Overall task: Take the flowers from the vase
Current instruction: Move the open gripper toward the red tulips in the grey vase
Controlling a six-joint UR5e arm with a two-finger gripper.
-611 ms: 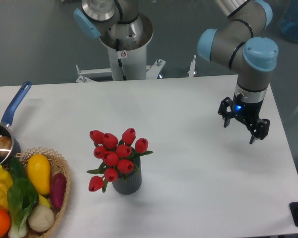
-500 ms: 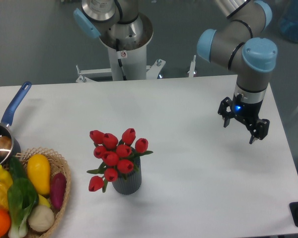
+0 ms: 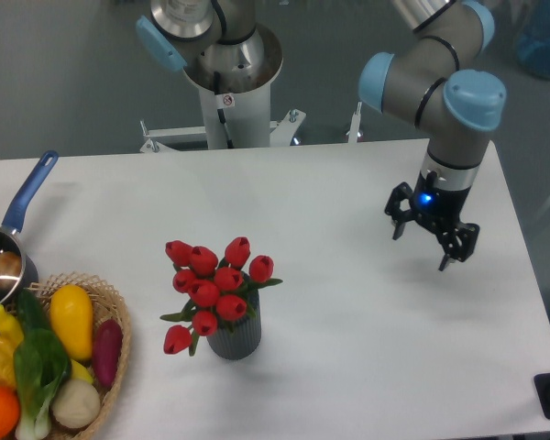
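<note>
Reaching is the step in hand, as I read it: the gripper (image 3: 421, 246) hangs over the right side of the white tabletop (image 3: 348, 202), well apart from the flowers (image 3: 213, 286), its fingers (image 3: 445, 260) spread open and empty. The bunch stands in the vase (image 3: 235, 337) left of centre, near the front edge. To do this well, I'd bring the arm across above bud height, then come down on the bunch so the fingers close around the stems and leaves just above the vase mouth, not on the buds. A straight upward pull should follow, since the small vase could tip or ride up with the stems.

The buds are smooth, closed, glossy red, plastic-looking; one droops low at the left. The vase is a dark grey, vertically ribbed cylinder. Far left sit a woven basket (image 3: 119, 371) of produce and a blue-handled metal pot (image 3: 9, 252).
</note>
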